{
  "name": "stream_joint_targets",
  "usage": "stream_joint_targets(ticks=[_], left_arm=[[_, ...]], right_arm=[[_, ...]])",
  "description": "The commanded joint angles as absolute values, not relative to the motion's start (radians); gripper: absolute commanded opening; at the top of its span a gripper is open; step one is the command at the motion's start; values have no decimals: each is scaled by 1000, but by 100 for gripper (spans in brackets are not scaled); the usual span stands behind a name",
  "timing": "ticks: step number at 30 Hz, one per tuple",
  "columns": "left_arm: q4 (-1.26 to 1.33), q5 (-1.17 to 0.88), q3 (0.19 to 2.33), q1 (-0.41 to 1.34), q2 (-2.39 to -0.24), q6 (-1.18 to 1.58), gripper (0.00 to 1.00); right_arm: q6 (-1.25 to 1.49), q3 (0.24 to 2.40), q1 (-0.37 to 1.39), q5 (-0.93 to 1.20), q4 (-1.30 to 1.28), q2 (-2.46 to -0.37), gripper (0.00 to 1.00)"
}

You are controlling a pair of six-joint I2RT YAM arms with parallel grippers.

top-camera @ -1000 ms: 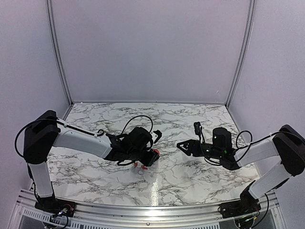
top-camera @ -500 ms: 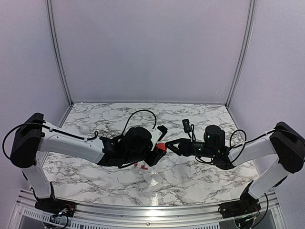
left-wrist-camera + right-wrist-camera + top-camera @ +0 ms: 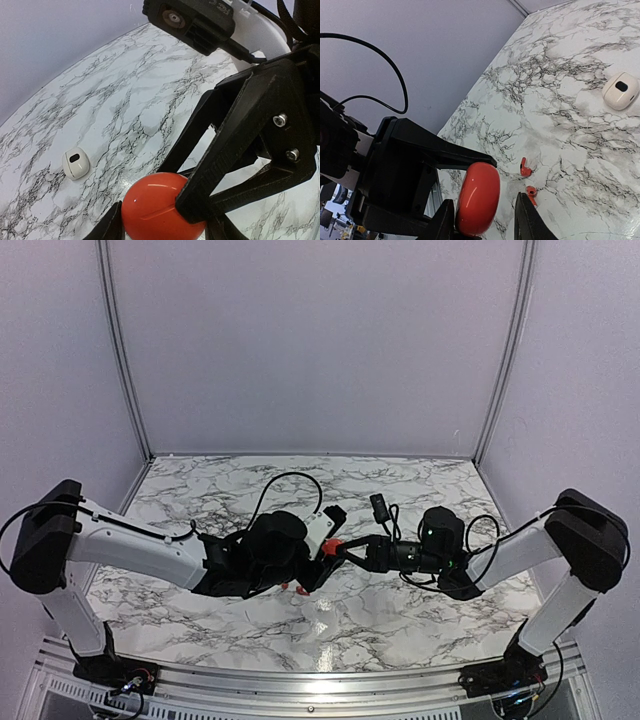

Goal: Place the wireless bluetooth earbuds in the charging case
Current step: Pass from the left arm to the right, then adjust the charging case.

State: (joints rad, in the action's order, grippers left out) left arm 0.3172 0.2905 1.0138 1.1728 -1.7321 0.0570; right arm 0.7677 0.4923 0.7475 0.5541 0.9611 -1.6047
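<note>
Top external view, from the left: the left arm reaches across the marble bench [image 3: 400, 480] toward the middle. There the left hand [image 3: 320, 546] pinches a red ball [image 3: 328, 547] and holds it clear of the surface. The right hand [image 3: 344, 552] meets it from the other side, at the end of the right arm, so the two hands are nose to nose.

On the left wrist camera the white case [image 3: 75, 163] lies alone on the bench at the left, a dark oval mark facing up. It is well apart from the ball, which sits low in the middle. The right hand's black fingers [image 3: 235, 165] close in around the ball from the right.

On the right wrist camera the ball stands between the right hand's own fingers, pressed against the left one. A sliver of gap seems to remain on the other side, so I cannot tell whether this hand is truly pinching it. To the right of the ball the two red earbuds [image 3: 525, 169] lie near each other on the bench, outside the case. The case rests well apart from them at the far right.
</note>
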Motion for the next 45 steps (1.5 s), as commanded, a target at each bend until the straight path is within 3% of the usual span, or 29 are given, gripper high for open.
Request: stream_joint_targets(ticks=[1, 10, 15, 17, 23, 26, 37, 45], left_arm=[[434, 312, 991, 1189, -1677, 7, 40], [473, 309, 964, 1190, -1649, -50, 39], [475, 304, 946, 1190, -1625, -71, 45], [475, 303, 938, 1190, -1613, -75, 52], [443, 262, 876, 1190, -1519, -133, 87], [360, 200, 845, 1190, -1458, -207, 98], [179, 129, 811, 1201, -1357, -414, 99], [106, 143, 896, 1217, -1405, -479, 91]], right_arm=[[789, 519, 765, 599, 1018, -1615, 30], [792, 531, 770, 643, 1024, -1626, 19], [757, 543, 770, 646, 976, -1606, 8], [738, 554, 771, 644, 944, -1590, 6], [662, 588, 752, 656, 818, -1549, 0], [615, 603, 736, 680, 739, -1524, 0], [474, 681, 755, 817, 472, -1459, 0], [446, 724, 783, 871, 388, -1459, 0]])
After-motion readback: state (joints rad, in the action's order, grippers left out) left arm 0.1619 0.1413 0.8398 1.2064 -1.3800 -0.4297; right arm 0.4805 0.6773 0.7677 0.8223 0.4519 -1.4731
